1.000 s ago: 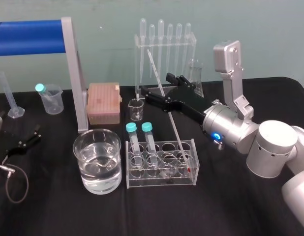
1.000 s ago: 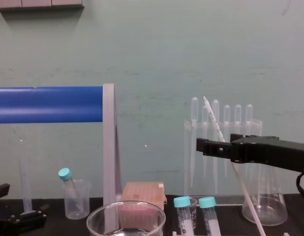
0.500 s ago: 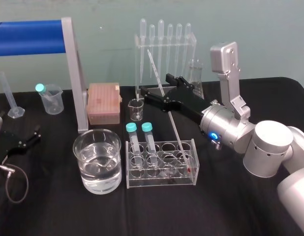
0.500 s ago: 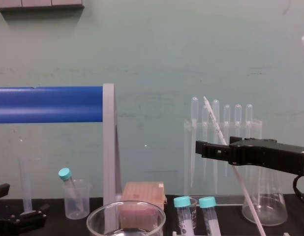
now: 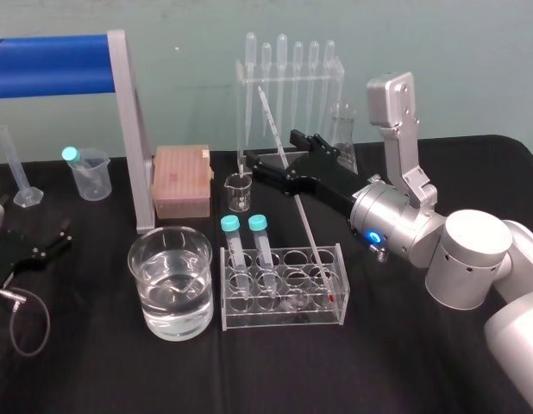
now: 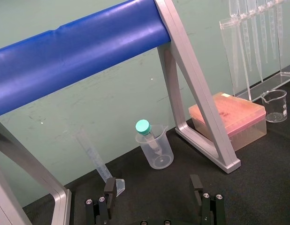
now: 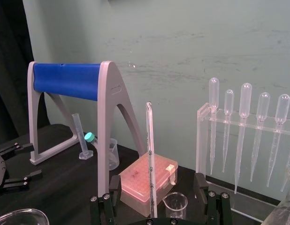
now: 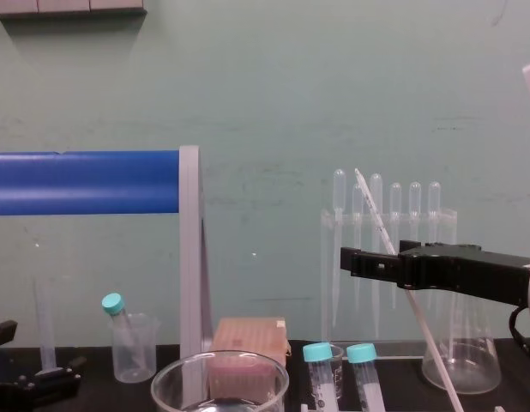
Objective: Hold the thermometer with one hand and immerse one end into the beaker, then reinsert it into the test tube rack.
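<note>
1. Right gripper point(image 5: 275, 153): jaws wide apart, straddling the thermometer point(image 5: 305, 226); I see no grip on it
2. Thermometer: leaning, red tip down in the test tube rack point(image 5: 284, 321)
3. Beaker point(image 5: 154, 319): just left of rack, part-filled with clear liquid
4. Left gripper point(image 5: 61, 236): parked far left, jaws apart, empty

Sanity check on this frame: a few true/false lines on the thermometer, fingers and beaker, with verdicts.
1. The thermometer leans in the test tube rack, red tip down. True.
2. The right gripper has its fingers clamped on the thermometer. False: they stand apart, one on each side of it.
3. The beaker is empty. False: it holds clear liquid.
4. The left gripper is held open above the table, left of the beaker. True.
</note>
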Controlling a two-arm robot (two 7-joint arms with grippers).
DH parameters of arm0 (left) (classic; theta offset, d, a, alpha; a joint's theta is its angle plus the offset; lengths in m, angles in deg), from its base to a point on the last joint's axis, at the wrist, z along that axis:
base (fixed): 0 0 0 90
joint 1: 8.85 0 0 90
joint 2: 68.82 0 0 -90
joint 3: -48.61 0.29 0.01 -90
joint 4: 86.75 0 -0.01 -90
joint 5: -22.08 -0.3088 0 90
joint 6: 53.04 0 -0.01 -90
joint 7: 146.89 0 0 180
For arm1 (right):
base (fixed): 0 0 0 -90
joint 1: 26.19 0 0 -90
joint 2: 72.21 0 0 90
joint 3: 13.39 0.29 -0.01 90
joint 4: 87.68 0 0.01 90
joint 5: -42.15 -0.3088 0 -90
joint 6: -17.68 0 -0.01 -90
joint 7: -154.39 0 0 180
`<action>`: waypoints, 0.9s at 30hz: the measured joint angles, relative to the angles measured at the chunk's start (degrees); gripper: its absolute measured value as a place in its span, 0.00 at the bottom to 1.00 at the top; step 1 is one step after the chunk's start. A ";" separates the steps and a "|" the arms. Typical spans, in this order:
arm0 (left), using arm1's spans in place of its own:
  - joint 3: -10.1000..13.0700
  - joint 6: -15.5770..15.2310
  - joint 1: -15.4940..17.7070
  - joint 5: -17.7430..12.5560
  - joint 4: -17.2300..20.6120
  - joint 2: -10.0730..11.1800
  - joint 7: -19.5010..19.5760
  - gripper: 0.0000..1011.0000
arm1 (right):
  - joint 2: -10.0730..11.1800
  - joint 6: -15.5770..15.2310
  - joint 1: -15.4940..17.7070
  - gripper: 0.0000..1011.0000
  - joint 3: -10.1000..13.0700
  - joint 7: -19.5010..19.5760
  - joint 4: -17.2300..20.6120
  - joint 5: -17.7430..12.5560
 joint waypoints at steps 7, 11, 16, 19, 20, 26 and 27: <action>0.00 0.00 0.00 0.00 0.00 0.00 0.00 1.00 | 0.03 0.04 0.03 0.99 -0.03 0.00 0.04 -0.03; 0.00 0.00 0.00 0.00 0.00 0.00 0.00 1.00 | 0.05 0.06 0.05 0.94 -0.03 0.00 0.07 -0.04; 0.00 0.00 0.00 0.00 0.00 0.00 0.00 1.00 | 0.07 0.08 0.07 0.83 -0.03 0.00 0.10 -0.06; 0.00 0.00 0.00 0.00 0.00 0.00 0.00 1.00 | 0.08 0.09 0.08 0.73 -0.03 0.01 0.11 -0.07; 0.00 0.00 0.00 0.00 0.00 0.00 0.00 1.00 | 0.08 0.09 0.08 0.70 -0.03 0.01 0.12 -0.07; 0.00 0.00 0.00 0.00 0.00 0.00 0.00 1.00 | 0.08 0.12 0.08 0.53 -0.03 0.01 0.13 -0.07; 0.00 0.00 0.00 0.00 0.00 0.00 0.00 1.00 | 0.08 0.12 0.08 0.50 -0.03 0.00 0.13 -0.07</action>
